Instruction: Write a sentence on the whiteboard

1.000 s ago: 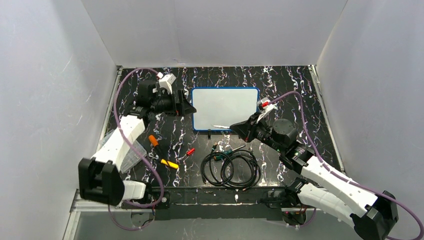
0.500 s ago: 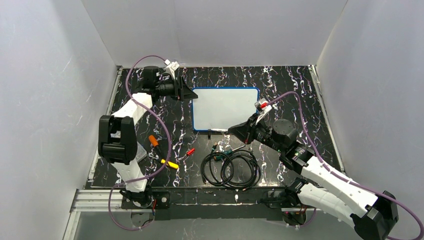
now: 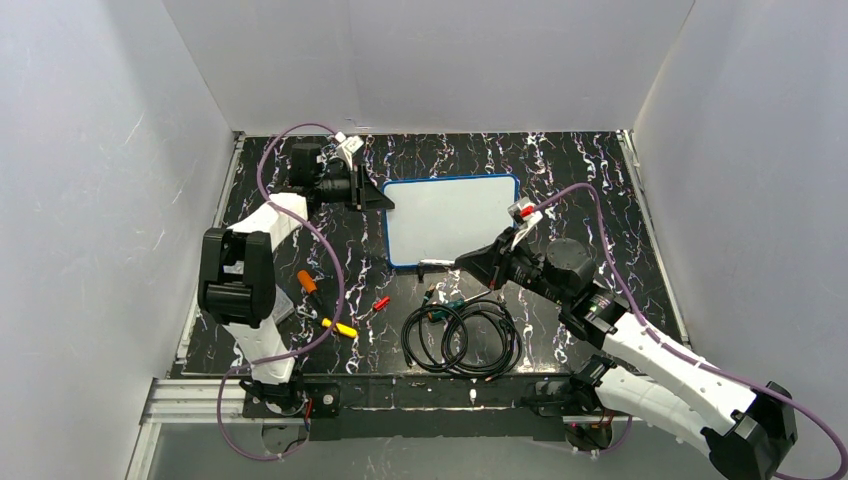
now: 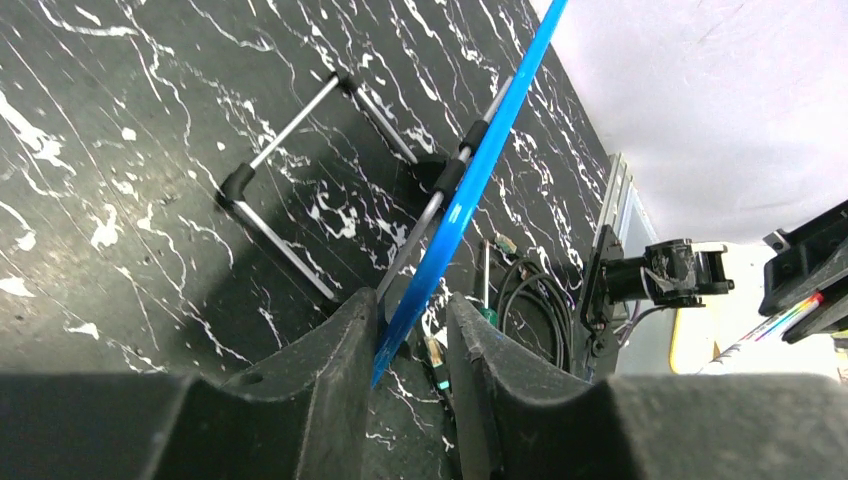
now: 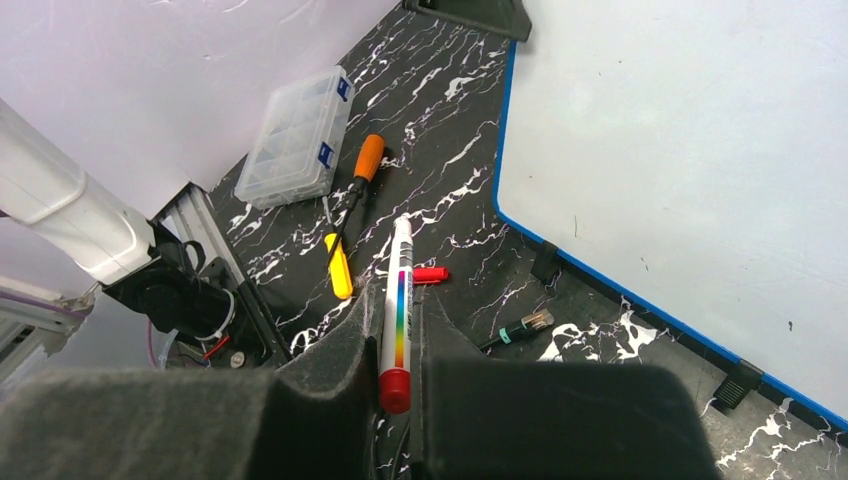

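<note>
Right claw [image 5: 396, 305] is clamped on the marker [image 5: 400, 245], tip out ahead, ready to write. The whiteboard [image 5: 700, 150] lies blank just beyond it, to the right. Left claw [image 4: 408, 310] straddles the board's blue edge, likely to steady it; whether it's squeezed tight, I can't tell.

The blue edge of the whiteboard [image 4: 480, 150] runs slanted from the top down between the two black fingers [image 4: 320, 380]. Whether both press on it, I cannot tell. A thin wire stand [image 4: 290, 128] reaches from the edge over the black marbled table [image 4: 120, 120]. Behind lie black cables [image 4: 535, 300]. A striped marker [image 4: 780, 320] shows far right.
</note>
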You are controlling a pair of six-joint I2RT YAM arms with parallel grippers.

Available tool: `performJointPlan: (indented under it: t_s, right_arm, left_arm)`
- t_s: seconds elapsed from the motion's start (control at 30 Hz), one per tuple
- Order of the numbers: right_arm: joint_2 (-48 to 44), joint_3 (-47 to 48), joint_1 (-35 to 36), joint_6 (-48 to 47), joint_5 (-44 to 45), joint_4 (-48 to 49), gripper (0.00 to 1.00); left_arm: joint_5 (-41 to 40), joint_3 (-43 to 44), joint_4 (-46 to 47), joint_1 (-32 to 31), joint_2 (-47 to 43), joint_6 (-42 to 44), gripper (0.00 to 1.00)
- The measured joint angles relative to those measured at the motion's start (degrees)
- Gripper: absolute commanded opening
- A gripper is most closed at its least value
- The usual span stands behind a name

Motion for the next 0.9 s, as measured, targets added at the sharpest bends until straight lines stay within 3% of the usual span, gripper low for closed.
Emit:
performJointPlan:
  t_s: [0.23, 0.47, 0.7, 0.9]
  right_arm:
    - [-0.9, 0.0, 0.0, 0.6, -0.2, 0.5, 0.01]
    - [-0.8, -0.1, 1.4, 0.6, 2.3, 2.9, 0.01]
    - [2.0, -0.2, 5.1, -1.0, 11.8, 9.9, 0.01]
    - [10.5, 1.2, 7.7, -3.5, 19.4, 14.0, 0.01]
  left_arm:
    - [0.0, -5.4, -0.1, -0.7, -2.2, 0.1, 0.29]
    - [-0.6, -8.9, -1.0, -1.4, -7.0, 0.3, 0.41]
    - [-1.7, -8.9, -1.1, -1.4, -8.4, 0.6, 0.36]
    - [-4.1, -7.6, -6.3, -1.4, -8.4, 3.9, 0.29]
